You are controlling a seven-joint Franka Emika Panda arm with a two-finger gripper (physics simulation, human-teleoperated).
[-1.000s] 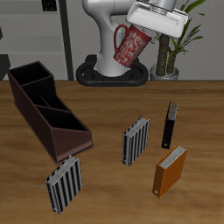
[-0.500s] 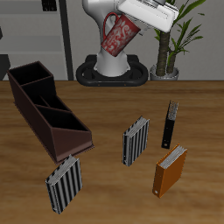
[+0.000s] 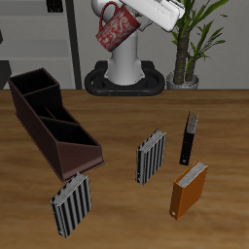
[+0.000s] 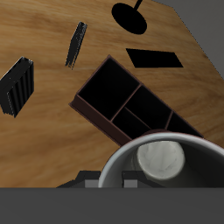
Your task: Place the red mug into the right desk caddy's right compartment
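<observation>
Red mug carried high and swung toward the caddy's side of the table.

Over the last second the red mug has been lifted higher and moved sideways, away from the plant and toward the side where the right desk caddy lies; it is tilted, held up by the gripper, whose fingers are closed on it, though the contact itself is hidden. In the wrist view the mug's pale inside fills the lower right, around and to the right of the right finger, with the caddy beyond it. The right compartment is judged not yet reached; a descent is still needed. The wooden table carries two striped books, an orange book and a dark upright book, all well apart from the fingers.
</observation>
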